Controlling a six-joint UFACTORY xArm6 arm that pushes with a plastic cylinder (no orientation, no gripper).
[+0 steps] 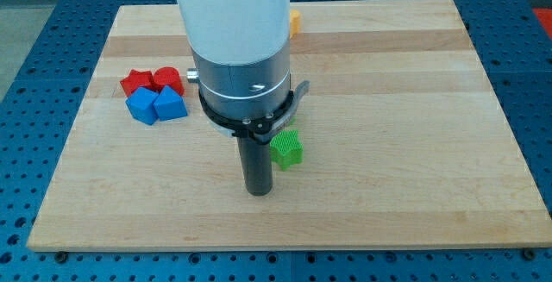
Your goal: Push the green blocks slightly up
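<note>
One green block [286, 148] lies near the middle of the wooden board [405, 135], partly hidden behind the rod and the arm's ring. My tip [258, 191] rests on the board just to the view's lower left of this green block, close to it or touching its left side. A second green block peeks out just behind it, mostly hidden by the arm's ring; the arm's white and grey body hides the board's upper middle.
Two red blocks [153, 81] and two blue blocks [157, 105] sit clustered at the view's left. An orange or yellow block [294, 21] peeks out beside the arm near the top edge.
</note>
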